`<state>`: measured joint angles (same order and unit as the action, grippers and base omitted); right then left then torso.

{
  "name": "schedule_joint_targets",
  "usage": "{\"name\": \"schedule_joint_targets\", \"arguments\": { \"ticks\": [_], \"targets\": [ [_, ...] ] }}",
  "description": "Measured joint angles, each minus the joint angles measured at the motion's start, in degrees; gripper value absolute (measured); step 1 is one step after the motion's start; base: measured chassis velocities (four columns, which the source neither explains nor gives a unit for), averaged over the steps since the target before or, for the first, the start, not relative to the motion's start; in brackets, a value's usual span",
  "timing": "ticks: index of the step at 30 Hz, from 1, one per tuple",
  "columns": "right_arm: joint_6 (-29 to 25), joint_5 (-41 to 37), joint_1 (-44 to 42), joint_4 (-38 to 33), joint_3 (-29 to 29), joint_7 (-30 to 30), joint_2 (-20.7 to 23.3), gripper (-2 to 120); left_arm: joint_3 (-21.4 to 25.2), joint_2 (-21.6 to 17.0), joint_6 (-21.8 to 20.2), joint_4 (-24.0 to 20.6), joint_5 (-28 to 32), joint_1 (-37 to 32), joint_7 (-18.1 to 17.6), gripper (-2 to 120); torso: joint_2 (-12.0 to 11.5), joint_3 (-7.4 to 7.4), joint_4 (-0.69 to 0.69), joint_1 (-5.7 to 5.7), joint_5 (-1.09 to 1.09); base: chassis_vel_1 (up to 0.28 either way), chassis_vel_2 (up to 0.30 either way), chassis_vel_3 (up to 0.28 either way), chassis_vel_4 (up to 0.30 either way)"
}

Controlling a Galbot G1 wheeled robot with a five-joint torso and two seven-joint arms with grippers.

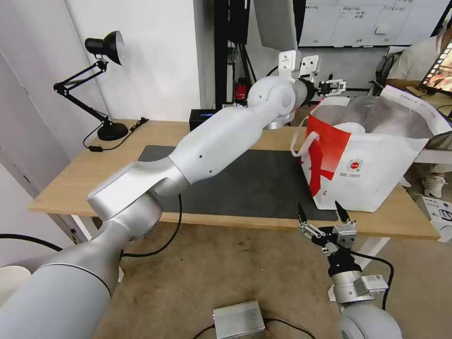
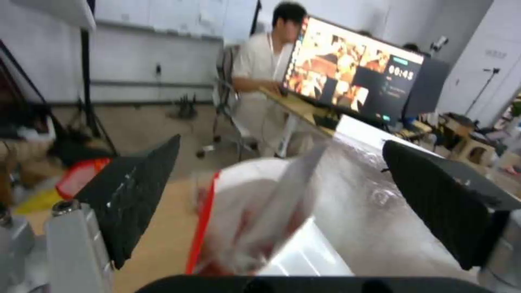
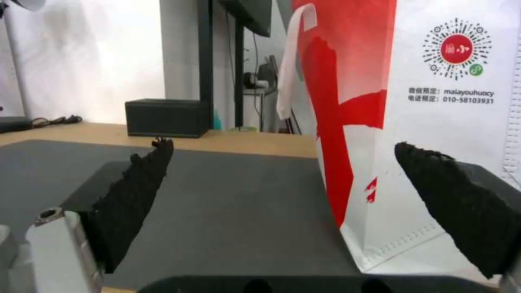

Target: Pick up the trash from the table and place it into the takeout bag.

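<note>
Your takeout bag (image 1: 376, 165) stands boxy and upright on the table (image 1: 66, 183), at the right end of the dark grey mat (image 1: 249, 183), its near bottom edge close to the table's front edge. It is smooth white fabric with a red side panel facing the mat, a small round red logo on the front, crinkled silver foil lining at the open mouth and soft white loop handles drooping over the sides. Your left gripper (image 1: 335, 87) reaches across the mat at the end of its long glossy white arm and hangs above the bag's far left top corner, its ribbed black fingers (image 2: 136, 195) spread apart with nothing between them; from the left wrist you look nearly level past them out over the foil mouth. Your right gripper (image 1: 322, 216) sits low, just in front of the table edge below the bag's front left corner, its pointed black fingers (image 3: 130, 195) spread and bare. Left of the bag the mat lies flat and open. Behind the mat, well away from the bag, stand a black rectangular box (image 3: 167, 117) and a black desk lamp (image 1: 101, 84).
</note>
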<state>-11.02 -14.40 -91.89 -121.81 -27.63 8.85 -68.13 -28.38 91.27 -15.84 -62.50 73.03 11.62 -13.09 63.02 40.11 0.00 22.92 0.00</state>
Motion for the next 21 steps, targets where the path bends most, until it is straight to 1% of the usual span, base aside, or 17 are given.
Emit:
{"name": "schedule_joint_targets", "arguments": {
  "ticks": [3,5,8,9,12,14,16,17,20,21],
  "targets": [
    [0.00,0.00,0.00,0.00,0.00,0.00,0.00,100,0.25,-0.11,3.54,-0.41,-3.31,-1.87,0.66,100,0.00,0.00,0.00,0.00,0.00,0.000,0.000,0.000,0.000],
    [0.00,0.00,0.00,0.00,0.00,0.00,0.00,100,0.25,-0.19,4.09,-0.49,-4.04,-2.19,0.83,100,0.00,0.00,0.00,0.00,0.00,0.000,0.000,0.000,0.000],
    [0.00,0.00,0.01,0.00,0.00,0.00,0.00,100,-0.04,-1.22,7.00,-1.08,-9.10,-3.84,2.55,100,0.01,0.00,0.00,0.00,0.00,0.000,0.000,0.000,0.000],
    [0.00,0.00,0.01,0.00,0.00,0.00,0.00,100,-0.04,-1.22,7.00,-1.08,-9.10,-3.84,2.55,100,0.01,0.00,0.00,0.00,0.00,0.000,0.000,0.000,0.000],
    [0.00,0.00,0.00,0.00,0.00,0.00,0.00,100,-0.56,-3.89,9.68,-3.20,-14.06,-6.71,3.89,100,0.00,0.00,0.00,0.00,-0.01,0.000,0.000,0.000,0.000],
    [0.00,0.00,0.00,0.00,0.00,0.00,0.00,100,-0.58,-4.52,10.44,-3.62,-15.03,-7.44,4.20,100,0.00,0.00,0.00,0.00,-0.01,0.000,0.000,0.000,0.000],
    [0.00,0.00,0.00,0.00,0.00,0.00,0.00,100,-0.52,-6.81,12.88,-4.90,-18.80,-10.00,4.83,100,0.00,0.00,0.01,0.00,-0.01,0.000,0.000,0.000,0.000],
    [0.00,0.00,0.00,0.00,0.00,0.00,0.00,100,-0.52,-6.81,12.88,-4.90,-18.80,-10.00,4.83,100,0.00,0.00,0.01,0.00,-0.01,0.000,0.000,0.000,0.000],
    [0.00,0.00,0.00,0.00,0.00,0.00,0.00,100,0.06,-9.66,14.77,-6.67,-22.87,-13.05,5.81,100,0.00,0.00,0.00,0.00,-0.01,0.000,0.000,0.000,0.000],
    [0.00,0.00,0.00,0.00,0.00,0.00,0.00,100,0.06,-9.66,14.77,-6.67,-22.87,-13.05,5.81,100,0.00,0.00,0.00,0.00,-0.01,0.000,0.000,0.000,0.000]
  ]
}}
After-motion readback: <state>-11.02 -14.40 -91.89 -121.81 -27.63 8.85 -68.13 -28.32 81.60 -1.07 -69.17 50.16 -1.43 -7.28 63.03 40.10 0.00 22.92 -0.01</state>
